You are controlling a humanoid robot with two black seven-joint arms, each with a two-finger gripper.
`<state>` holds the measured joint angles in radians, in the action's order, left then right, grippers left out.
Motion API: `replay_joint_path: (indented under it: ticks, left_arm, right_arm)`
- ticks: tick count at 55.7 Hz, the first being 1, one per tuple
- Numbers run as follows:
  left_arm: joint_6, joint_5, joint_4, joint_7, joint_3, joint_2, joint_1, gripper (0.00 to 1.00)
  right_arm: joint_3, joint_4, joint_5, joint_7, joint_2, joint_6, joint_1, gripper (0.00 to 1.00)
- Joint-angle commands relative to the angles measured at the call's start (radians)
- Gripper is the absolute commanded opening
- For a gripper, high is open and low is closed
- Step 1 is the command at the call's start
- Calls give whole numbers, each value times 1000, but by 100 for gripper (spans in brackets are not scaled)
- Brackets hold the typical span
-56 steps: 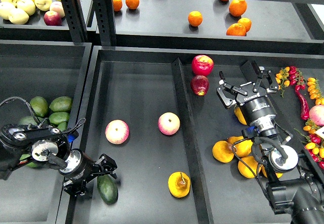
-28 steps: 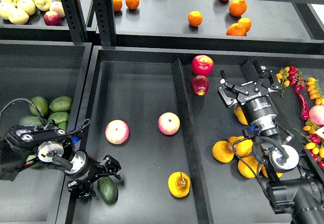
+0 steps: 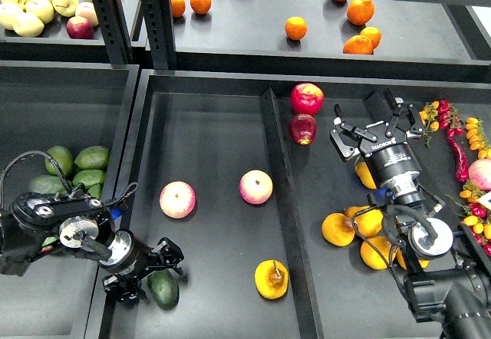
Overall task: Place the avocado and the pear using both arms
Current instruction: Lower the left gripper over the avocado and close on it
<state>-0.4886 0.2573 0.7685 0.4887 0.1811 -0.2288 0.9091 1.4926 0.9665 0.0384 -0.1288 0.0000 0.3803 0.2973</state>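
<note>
**Placing of avocado and pear: inspection at grasping stage**

Head view. The left tool (image 3: 151, 271) is seen low in the middle bin (image 3: 207, 124), at its near left corner, with its fingers spread to either side of the avocado (image 3: 163, 287). The fruit appears to rest on the bin floor; whether the fingers touch it cannot be told from this angle. The right tool (image 3: 376, 128) is held high over the right bin (image 3: 322, 278), fingers parted and nothing between them.

Risks noted. The avocado lies just beside the bin's left wall and against the left tool. If the tool is closed at a slant, a finger is judged likely to drag or roll the fruit, since its egg shape offers little resistance to rolling. The pear (image 3: 271, 279) lies near the divider (image 3: 278, 170) between the middle and right bins, well apart from the right tool; a careless sweep of that arm across the divider could knock it. Two pink-yellow apples (image 3: 177, 199) lie further up the same bin and are not threatened at present.

Condition of the task's things. The avocado is smooth, dark green and oblong, lying on its side with its long axis running towards the near edge. The pear is golden orange-yellow and squat, with a brownish blotch and a short stem showing on its upper face. Both are judged to be in the middle bin.
</note>
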Motion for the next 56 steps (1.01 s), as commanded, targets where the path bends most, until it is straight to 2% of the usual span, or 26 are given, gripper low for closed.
replay_joint_path:
  ticks: [1, 14, 21, 38, 56]
  left_arm:
    - [0, 2, 0, 0, -2, -1, -4, 75]
    - [0, 5, -2, 0, -15, 0, -10, 49]
    - [0, 40, -12, 0, -23, 2, -9, 43]
    - [0, 54, -5, 0, -64, 2, 10, 37]
    - [0, 34, 5, 0, -68, -24, 134, 37]
  right_arm:
    - [0, 0, 0, 0, 0, 0, 0, 100]
    - [0, 0, 0, 0, 0, 2, -1, 100]
    - [1, 0, 0, 0, 0, 2, -1, 100]
    - [1, -5, 0, 0, 0, 3, -3, 100]
    - [1, -5, 0, 0, 0, 5, -4, 100]
